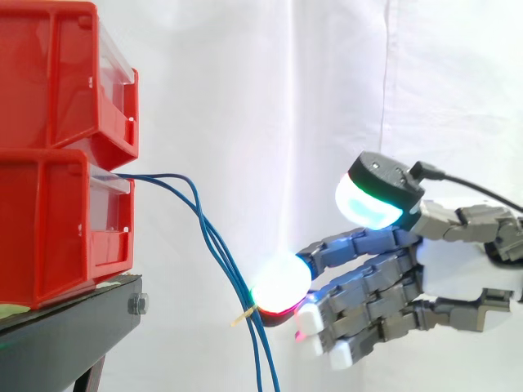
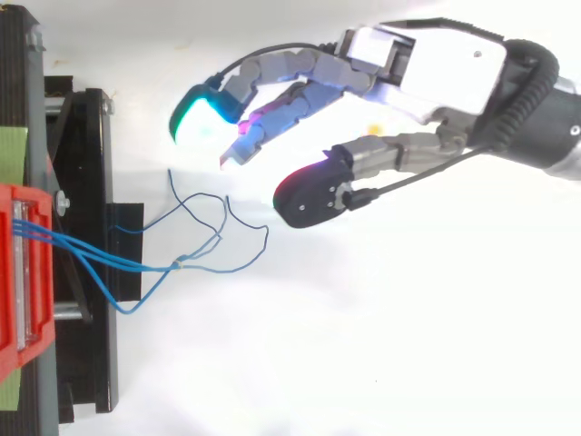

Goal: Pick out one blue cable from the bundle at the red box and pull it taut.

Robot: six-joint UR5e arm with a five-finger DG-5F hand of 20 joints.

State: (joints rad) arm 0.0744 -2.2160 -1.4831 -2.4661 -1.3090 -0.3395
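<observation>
Several thin blue cables (image 1: 208, 237) leave the front of the lower red box (image 1: 49, 229) and hang down in a bundle. A small pale tie (image 1: 243, 317) binds them low down. In the top view the cables (image 2: 100, 259) run right from the red box (image 2: 14, 272) and fan out into loose ends. My hand (image 1: 458, 269) comes in from the right, open, fingers stretched toward the bundle and thumb raised apart. One glowing fingertip (image 1: 282, 284) sits well behind the cables' tie, with a clear gap between. From above, the hand (image 2: 427, 64) holds nothing.
A second red bin (image 1: 57, 73) is stacked on the lower one. Both rest on a black stand (image 1: 73, 318) at the left. A white curtain hangs behind.
</observation>
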